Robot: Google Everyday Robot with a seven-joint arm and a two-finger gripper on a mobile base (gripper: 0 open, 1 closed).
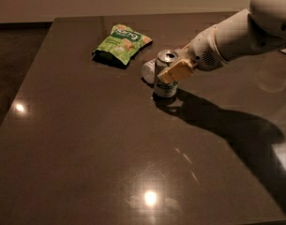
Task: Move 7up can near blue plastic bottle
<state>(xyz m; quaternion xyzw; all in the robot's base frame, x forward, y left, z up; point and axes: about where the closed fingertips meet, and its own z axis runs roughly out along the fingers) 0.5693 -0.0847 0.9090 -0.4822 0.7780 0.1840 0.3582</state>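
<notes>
We are seeing the small green-and-silver 7up can standing upright on the dark brown table, long axis vertical, silver top facing up, its print unreadable. The tan-padded gripper is releasing it. Just behind the can, the whitish blue plastic bottle is peeking out. Farther back, a flat green snack bag is lying, its lettering illegible.

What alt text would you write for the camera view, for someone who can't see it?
A robot arm's gripper is at an upright green can on a dark table, with a whitish bottle just behind the can. A green snack bag lies farther back to the left.
</notes>
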